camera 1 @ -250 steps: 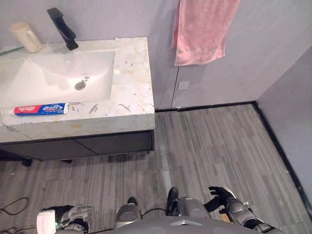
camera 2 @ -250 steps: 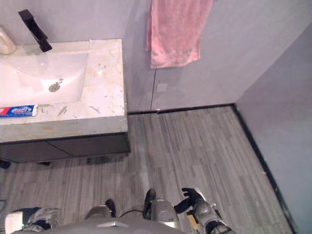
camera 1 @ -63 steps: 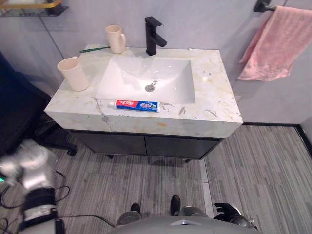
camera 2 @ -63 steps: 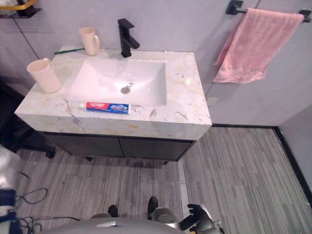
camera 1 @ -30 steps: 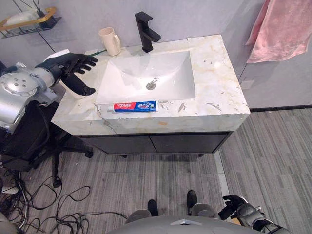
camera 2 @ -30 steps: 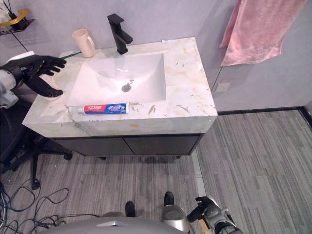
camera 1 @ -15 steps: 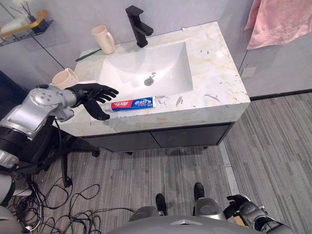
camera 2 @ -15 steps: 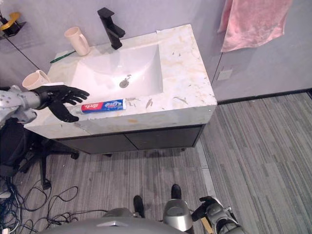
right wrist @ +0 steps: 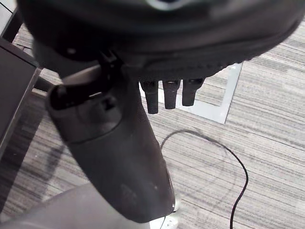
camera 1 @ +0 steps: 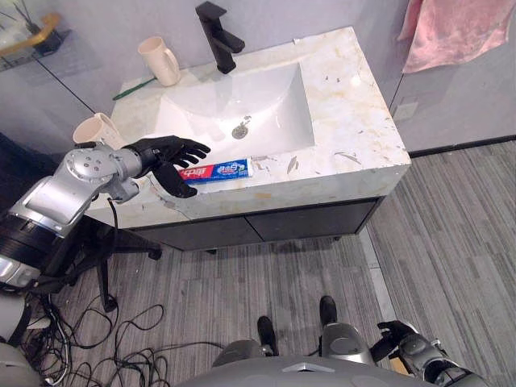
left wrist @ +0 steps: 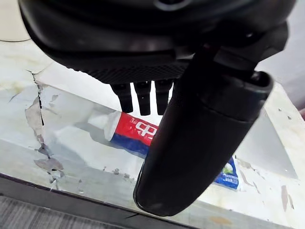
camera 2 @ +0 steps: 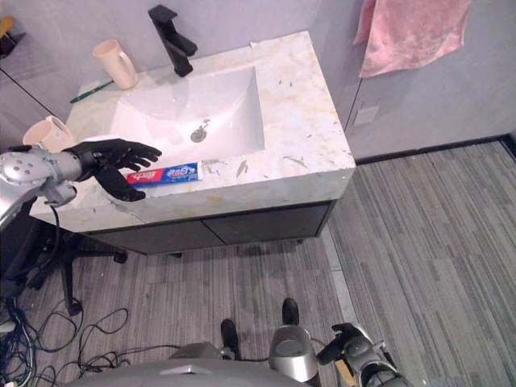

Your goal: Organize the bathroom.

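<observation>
A red and blue toothpaste tube lies flat on the marble counter in front of the white sink basin. My left hand hovers open just over the tube's left end, fingers spread; in the left wrist view the tube shows just past the fingers of that open hand. One cream mug stands at the counter's left edge behind my left arm. Another cream mug stands at the back by a green toothbrush. My right hand hangs low by the floor, fingers relaxed.
A black tap stands behind the basin. A pink towel hangs on the wall at the right. A wire shelf is mounted at the upper left. Dark cabinet doors sit under the counter; a chair base stands on the floor at the left.
My left hand has moved up from low by the floor to over the toothpaste tube's left end. The camera has shifted a lot.
</observation>
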You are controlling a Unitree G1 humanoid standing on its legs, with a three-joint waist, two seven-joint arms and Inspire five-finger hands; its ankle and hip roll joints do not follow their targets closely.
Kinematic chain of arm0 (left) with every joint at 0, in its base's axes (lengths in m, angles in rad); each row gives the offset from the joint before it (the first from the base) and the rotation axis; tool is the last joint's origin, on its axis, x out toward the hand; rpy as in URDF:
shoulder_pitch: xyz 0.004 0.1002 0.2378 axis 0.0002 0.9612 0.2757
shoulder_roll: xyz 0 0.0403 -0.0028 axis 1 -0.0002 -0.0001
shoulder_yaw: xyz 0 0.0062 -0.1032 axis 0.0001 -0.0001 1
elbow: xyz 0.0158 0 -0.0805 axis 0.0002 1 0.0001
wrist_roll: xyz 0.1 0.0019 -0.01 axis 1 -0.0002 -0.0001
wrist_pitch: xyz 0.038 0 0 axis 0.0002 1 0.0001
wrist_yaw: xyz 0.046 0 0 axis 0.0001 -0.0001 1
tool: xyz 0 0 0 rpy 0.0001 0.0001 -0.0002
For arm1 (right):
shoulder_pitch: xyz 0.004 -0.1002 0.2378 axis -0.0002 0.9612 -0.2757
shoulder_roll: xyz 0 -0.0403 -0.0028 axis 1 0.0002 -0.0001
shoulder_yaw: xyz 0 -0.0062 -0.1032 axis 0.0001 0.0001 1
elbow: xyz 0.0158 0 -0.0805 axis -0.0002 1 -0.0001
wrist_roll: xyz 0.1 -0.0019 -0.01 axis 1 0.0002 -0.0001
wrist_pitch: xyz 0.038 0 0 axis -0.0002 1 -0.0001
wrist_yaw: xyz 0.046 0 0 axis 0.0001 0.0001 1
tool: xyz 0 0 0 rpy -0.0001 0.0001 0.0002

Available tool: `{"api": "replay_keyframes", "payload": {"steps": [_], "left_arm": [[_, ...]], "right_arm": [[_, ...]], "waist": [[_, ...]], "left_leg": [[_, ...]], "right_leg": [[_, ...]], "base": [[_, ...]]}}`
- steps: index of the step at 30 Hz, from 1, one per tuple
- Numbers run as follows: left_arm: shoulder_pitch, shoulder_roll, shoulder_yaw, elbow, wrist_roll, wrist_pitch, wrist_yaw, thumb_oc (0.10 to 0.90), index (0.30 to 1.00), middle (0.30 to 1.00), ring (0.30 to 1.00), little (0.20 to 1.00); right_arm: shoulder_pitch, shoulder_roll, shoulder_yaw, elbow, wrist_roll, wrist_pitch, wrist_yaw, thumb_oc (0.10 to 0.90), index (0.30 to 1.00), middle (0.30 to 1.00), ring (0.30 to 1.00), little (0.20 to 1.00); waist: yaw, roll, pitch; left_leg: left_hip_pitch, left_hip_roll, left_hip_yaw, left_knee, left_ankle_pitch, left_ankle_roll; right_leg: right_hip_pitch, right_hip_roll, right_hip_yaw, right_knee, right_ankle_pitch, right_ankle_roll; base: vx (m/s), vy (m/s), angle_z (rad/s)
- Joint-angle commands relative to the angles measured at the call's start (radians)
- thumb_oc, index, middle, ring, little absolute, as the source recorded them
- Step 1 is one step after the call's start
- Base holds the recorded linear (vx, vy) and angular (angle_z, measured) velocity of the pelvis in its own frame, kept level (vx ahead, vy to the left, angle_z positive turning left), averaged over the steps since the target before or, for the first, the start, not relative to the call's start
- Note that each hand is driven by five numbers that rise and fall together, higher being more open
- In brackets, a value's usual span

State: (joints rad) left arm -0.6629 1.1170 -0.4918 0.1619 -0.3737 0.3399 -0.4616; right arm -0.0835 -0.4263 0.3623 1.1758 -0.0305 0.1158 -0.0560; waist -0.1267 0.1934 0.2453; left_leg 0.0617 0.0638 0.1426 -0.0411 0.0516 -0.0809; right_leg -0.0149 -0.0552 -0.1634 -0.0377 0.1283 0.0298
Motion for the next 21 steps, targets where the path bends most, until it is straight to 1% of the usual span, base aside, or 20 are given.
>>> {"api": "replay_keyframes", "payload": {"steps": [1, 9, 15, 16, 17, 18, 19, 20, 21], "left_arm": [[-0.095, 0.080, 0.096, 0.069, 0.085, -0.017, 0.039, 0.800, 0.900, 0.900, 0.900, 0.900], [-0.085, 0.080, 0.103, 0.088, 0.077, -0.040, 0.049, 0.800, 0.900, 0.900, 0.900, 0.900], [-0.090, 0.070, 0.099, 0.088, 0.070, -0.039, 0.042, 0.800, 0.900, 0.900, 0.900, 0.900], [-0.086, 0.066, 0.101, 0.092, 0.073, -0.039, 0.034, 0.769, 0.853, 0.853, 0.853, 0.853], [-0.085, 0.063, 0.099, 0.091, 0.077, -0.035, 0.032, 0.701, 0.752, 0.752, 0.752, 0.752], [-0.085, 0.061, 0.095, 0.088, 0.074, -0.032, 0.030, 0.595, 0.592, 0.592, 0.592, 0.592], [-0.086, 0.058, 0.092, 0.089, 0.068, -0.031, 0.028, 0.438, 0.356, 0.356, 0.356, 0.356], [-0.086, 0.056, 0.091, 0.090, 0.068, -0.032, 0.029, 0.400, 0.300, 0.300, 0.300, 0.300], [-0.084, 0.051, 0.090, 0.086, 0.066, -0.027, 0.032, 0.400, 0.300, 0.300, 0.300, 0.300]], "right_arm": [[0.011, -0.039, -0.003, 0.001, -0.004, -0.020, -0.017, 0.800, 0.900, 0.900, 0.900, 0.900], [0.018, -0.053, -0.010, -0.011, -0.005, -0.020, -0.018, 0.800, 0.900, 0.900, 0.900, 0.900], [0.007, -0.062, -0.011, -0.020, 0.007, -0.023, -0.022, 0.800, 0.900, 0.900, 0.900, 0.900], [0.005, -0.066, -0.012, -0.024, 0.007, -0.023, -0.021, 0.800, 0.900, 0.900, 0.900, 0.900], [0.001, -0.067, -0.012, -0.027, 0.004, -0.020, -0.018, 0.800, 0.900, 0.900, 0.900, 0.900], [-0.001, -0.069, -0.010, -0.028, 0.005, -0.019, -0.017, 0.800, 0.900, 0.900, 0.900, 0.900], [-0.002, -0.071, -0.010, -0.029, 0.006, -0.020, -0.015, 0.800, 0.900, 0.900, 0.900, 0.900], [-0.002, -0.071, -0.010, -0.029, 0.005, -0.020, -0.014, 0.800, 0.900, 0.900, 0.900, 0.900], [-0.003, -0.073, -0.012, -0.030, 0.003, -0.021, -0.012, 0.800, 0.900, 0.900, 0.900, 0.900]], "waist": [[-0.005, -0.027, -0.045], [-0.007, -0.014, -0.031], [-0.008, -0.007, -0.017], [-0.011, -0.006, -0.013], [-0.013, -0.005, -0.011], [-0.015, -0.005, -0.009], [-0.017, -0.005, -0.006], [-0.017, -0.005, -0.005], [-0.019, -0.004, -0.003]], "left_leg": [[-0.067, 0.049, 0.077, 0.199, -0.033, 0.016], [-0.081, 0.045, 0.079, 0.198, -0.027, 0.015], [-0.092, 0.046, 0.081, 0.203, -0.022, 0.013], [-0.094, 0.047, 0.082, 0.205, -0.019, 0.013], [-0.094, 0.047, 0.083, 0.205, -0.019, 0.013], [-0.096, 0.047, 0.083, 0.206, -0.018, 0.013], [-0.096, 0.048, 0.084, 0.206, -0.016, 0.012], [-0.096, 0.048, 0.085, 0.206, -0.016, 0.012], [-0.097, 0.048, 0.087, 0.206, -0.014, 0.011]], "right_leg": [[-0.029, -0.048, 0.070, 0.093, -0.171, 0.073], [-0.044, -0.055, 0.057, 0.104, -0.179, 0.070], [-0.059, -0.060, 0.052, 0.119, -0.185, 0.068], [-0.062, -0.059, 0.053, 0.122, -0.186, 0.066], [-0.064, -0.059, 0.056, 0.123, -0.186, 0.066], [-0.067, -0.058, 0.058, 0.124, -0.186, 0.066], [-0.068, -0.058, 0.060, 0.125, -0.186, 0.065], [-0.069, -0.057, 0.060, 0.125, -0.186, 0.065], [-0.070, -0.057, 0.061, 0.125, -0.186, 0.065]], "base": [[0.00, 0.000, 0.00], [0.00, 0.000, 0.00], [0.00, 0.000, 0.00], [0.00, 0.000, 0.00], [0.00, 0.000, 0.00], [0.00, 0.000, 0.00], [0.00, 0.000, 0.00], [0.00, 0.000, 0.00], [0.00, 0.000, 0.00]]}}
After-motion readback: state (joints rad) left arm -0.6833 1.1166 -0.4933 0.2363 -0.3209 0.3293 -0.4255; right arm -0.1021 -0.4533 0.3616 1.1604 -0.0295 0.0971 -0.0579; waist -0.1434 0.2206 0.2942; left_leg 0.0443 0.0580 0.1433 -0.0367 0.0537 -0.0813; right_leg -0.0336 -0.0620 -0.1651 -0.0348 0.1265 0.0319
